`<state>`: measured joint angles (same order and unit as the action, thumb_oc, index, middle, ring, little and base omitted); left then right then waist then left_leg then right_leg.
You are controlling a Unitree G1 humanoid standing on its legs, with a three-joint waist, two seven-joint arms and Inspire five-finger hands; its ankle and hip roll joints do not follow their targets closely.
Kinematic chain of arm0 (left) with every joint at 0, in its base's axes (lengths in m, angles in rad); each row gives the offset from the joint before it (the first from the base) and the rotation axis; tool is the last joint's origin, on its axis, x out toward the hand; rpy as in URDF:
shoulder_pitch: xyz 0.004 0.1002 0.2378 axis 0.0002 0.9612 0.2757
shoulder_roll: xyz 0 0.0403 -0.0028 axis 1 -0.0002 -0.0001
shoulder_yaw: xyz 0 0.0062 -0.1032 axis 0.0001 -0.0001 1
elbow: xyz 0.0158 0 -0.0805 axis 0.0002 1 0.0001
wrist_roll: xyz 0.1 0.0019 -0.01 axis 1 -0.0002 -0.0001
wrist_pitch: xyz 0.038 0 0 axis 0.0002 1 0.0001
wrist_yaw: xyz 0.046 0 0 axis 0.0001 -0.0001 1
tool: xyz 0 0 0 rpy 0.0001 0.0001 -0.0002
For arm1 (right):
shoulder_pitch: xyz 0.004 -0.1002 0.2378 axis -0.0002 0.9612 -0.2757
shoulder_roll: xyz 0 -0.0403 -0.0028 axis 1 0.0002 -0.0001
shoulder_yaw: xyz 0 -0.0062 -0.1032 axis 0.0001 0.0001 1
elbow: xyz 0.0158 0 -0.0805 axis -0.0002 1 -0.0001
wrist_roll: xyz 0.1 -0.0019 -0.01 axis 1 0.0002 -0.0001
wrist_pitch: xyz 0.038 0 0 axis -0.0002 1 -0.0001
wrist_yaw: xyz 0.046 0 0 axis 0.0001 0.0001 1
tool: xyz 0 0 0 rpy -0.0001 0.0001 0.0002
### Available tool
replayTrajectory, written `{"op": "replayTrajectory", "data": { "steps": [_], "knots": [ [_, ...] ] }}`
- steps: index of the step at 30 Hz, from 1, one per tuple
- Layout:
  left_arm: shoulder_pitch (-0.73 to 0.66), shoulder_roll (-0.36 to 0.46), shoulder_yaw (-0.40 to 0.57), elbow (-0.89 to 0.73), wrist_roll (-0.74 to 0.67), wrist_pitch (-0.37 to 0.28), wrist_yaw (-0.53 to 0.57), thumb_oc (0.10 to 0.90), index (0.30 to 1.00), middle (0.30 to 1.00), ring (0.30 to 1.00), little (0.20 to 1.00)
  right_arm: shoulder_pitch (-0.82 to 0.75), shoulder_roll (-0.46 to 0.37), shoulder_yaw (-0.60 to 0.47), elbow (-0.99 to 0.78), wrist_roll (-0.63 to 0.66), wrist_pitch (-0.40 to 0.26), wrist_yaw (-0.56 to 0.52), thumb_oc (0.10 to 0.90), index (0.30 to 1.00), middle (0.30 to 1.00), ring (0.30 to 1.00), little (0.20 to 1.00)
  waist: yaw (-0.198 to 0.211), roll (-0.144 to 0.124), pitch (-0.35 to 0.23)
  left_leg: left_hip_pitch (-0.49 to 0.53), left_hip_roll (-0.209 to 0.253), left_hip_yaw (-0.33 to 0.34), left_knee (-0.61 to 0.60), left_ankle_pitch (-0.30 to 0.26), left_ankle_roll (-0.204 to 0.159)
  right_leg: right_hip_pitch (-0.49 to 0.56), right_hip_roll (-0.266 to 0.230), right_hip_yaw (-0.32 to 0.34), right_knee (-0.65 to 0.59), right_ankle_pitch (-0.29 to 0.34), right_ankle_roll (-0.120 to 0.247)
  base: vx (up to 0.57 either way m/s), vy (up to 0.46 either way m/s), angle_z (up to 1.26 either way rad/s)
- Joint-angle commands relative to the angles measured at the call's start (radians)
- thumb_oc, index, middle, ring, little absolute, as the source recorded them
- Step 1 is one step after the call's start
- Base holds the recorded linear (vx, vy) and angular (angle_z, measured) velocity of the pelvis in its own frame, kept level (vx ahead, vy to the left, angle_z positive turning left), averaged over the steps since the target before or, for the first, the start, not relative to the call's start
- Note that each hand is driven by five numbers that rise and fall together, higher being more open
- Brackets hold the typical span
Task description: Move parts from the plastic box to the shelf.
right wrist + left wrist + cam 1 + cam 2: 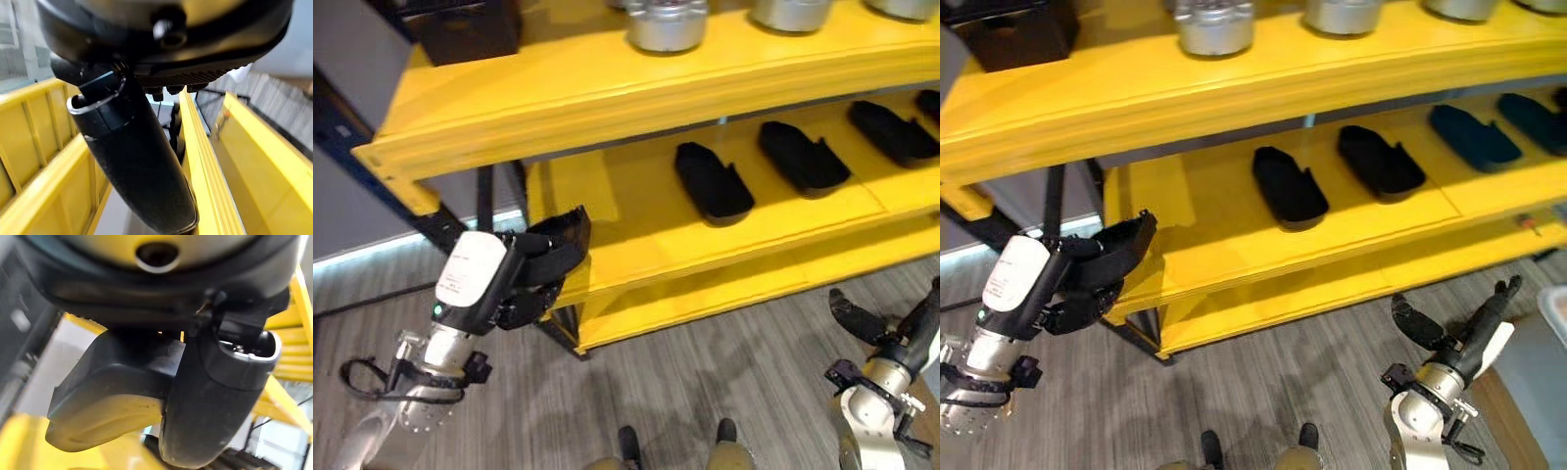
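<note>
- A black part (558,245) sits in the left hand (514,284), whose fingers and thumb are curled round it, just off the left end of the yellow shelf (636,245) at its middle board.
- More black parts (713,182) lie in a row along that middle board, toward its right side.
- Silver cans (666,24) stand along the top board.
- The right hand (1449,338) hangs low over the grey floor (705,372) in front of the shelf, fingers spread, holding nothing.
</note>
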<state>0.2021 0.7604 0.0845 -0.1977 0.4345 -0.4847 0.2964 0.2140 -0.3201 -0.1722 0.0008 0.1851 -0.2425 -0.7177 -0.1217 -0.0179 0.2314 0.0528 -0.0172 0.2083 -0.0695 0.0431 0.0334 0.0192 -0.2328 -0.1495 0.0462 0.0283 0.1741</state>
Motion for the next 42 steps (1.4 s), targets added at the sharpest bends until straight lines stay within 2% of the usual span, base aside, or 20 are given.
{"op": "replayTrajectory", "data": {
  "steps": [1,6,7,13,17,18,23,26,30,35,42],
  "knots": [
    [-0.186,-0.01,0.044,-0.094,-0.105,0.004,0.105,0.4,0.3,0.3,0.3,0.3,-0.057,-0.104,-0.052,-0.054,-0.054,-0.095,-0.011,0.9,1.0,1.0,1.0,1.0,-0.034,0.022,-0.064,0.034,0.018,0.073,0.037,-0.12,0.0,-0.032,0.12,0.037,0.004,-0.023,-0.034,0.06,0.061,0.14],
    [-0.253,-0.063,-0.061,-0.076,-0.065,0.097,0.111,0.4,0.3,0.3,0.3,0.3,-0.079,-0.117,-0.032,-0.038,-0.041,-0.093,-0.008,0.9,1.0,1.0,1.0,1.0,-0.047,0.011,-0.075,0.048,0.01,0.107,0.011,-0.123,0.007,-0.027,0.139,0.039,-0.052,0.004,-0.038,0.01,-0.014,-0.12],
    [-0.263,-0.076,-0.084,-0.072,-0.046,0.137,0.136,0.4,0.3,0.3,0.3,0.3,-0.082,-0.118,-0.022,-0.038,-0.041,-0.094,0.001,0.9,1.0,1.0,1.0,1.0,-0.053,0.007,-0.079,0.053,0.011,0.113,0.009,-0.124,0.007,-0.026,0.139,0.044,-0.066,0.014,-0.037,0.04,-0.036,-0.31],
    [-0.291,-0.1,-0.113,-0.013,-0.075,0.225,0.192,0.4,0.3,0.3,0.3,0.3,-0.087,-0.126,-0.007,-0.038,-0.054,-0.093,0.026,0.9,1.0,1.0,1.0,1.0,-0.069,-0.002,-0.091,0.079,0.022,0.14,0.001,-0.128,0.001,-0.016,0.144,0.059,-0.12,0.042,-0.037,0.07,-0.067,-0.26],
    [-0.32,-0.12,-0.145,0.043,-0.054,0.329,0.217,0.4,0.3,0.3,0.3,0.3,-0.09,-0.144,-0.011,-0.014,-0.032,-0.1,0.063,0.9,1.0,1.0,1.0,1.0,-0.08,-0.003,-0.095,0.1,0.031,0.148,-0.01,-0.133,-0.006,-0.007,0.153,0.062,-0.133,0.039,-0.037,0.07,-0.081,-0.12],
    [-0.334,-0.127,-0.16,0.086,-0.044,0.386,0.263,0.4,0.3,0.3,0.3,0.3,-0.094,-0.152,-0.002,-0.007,-0.03,-0.1,0.083,0.9,1.0,1.0,1.0,1.0,-0.083,-0.005,-0.101,0.103,0.034,0.148,-0.01,-0.133,-0.009,-0.002,0.16,0.063,-0.133,0.033,-0.043,0.08,-0.11,-0.15],
    [-0.334,-0.136,-0.15,0.177,-0.006,0.47,0.337,0.4,0.3,0.3,0.3,0.3,-0.095,-0.158,0.006,-0.005,-0.021,-0.099,0.11,0.9,1.0,1.0,1.0,1.0,-0.085,-0.007,-0.105,0.1,0.044,0.154,-0.001,-0.134,-0.011,0.002,0.166,0.067,-0.133,0.023,-0.052,0.06,-0.079,-0.06],
    [-0.332,-0.128,-0.15,0.242,0.029,0.556,0.429,0.4,0.3,0.3,0.3,0.3,-0.104,-0.172,0.019,0.011,-0.008,-0.104,0.117,0.9,1.0,1.0,1.0,1.0,-0.082,-0.011,-0.099,0.09,0.054,0.15,0.009,-0.131,-0.018,0.006,0.171,0.066,-0.133,0.016,-0.06,0.03,-0.062,0.0],
    [-0.329,-0.144,-0.147,0.276,0.0,0.592,0.47,0.4,0.3,0.3,0.3,0.3,-0.105,-0.169,0.03,0.019,-0.011,-0.106,0.122,0.9,1.0,1.0,1.0,1.0,-0.081,-0.014,-0.09,0.087,0.059,0.147,0.012,-0.128,-0.022,0.01,0.174,0.069,-0.133,0.011,-0.063,0.0,-0.01,0.01],
    [-0.338,-0.164,-0.17,0.306,0.019,0.622,0.431,0.4,0.3,0.3,0.3,0.3,-0.105,-0.174,0.037,0.024,-0.003,-0.099,0.136,0.9,1.0,1.0,1.0,1.0,-0.082,-0.018,-0.082,0.083,0.063,0.145,0.02,-0.128,-0.024,0.013,0.176,0.071,-0.131,0.008,-0.065,0.0,0.0,0.0],
    [-0.449,-0.165,-0.301,0.456,0.039,0.636,0.414,0.4,0.3,0.3,0.3,0.3,-0.116,-0.195,0.076,0.045,0.009,-0.092,0.167,0.9,1.0,1.0,1.0,1.0,-0.108,-0.021,-0.071,0.08,0.067,0.162,0.038,-0.135,-0.021,0.008,0.177,0.088,-0.122,0.01,-0.06,0.03,0.009,0.0]
  ]
}}
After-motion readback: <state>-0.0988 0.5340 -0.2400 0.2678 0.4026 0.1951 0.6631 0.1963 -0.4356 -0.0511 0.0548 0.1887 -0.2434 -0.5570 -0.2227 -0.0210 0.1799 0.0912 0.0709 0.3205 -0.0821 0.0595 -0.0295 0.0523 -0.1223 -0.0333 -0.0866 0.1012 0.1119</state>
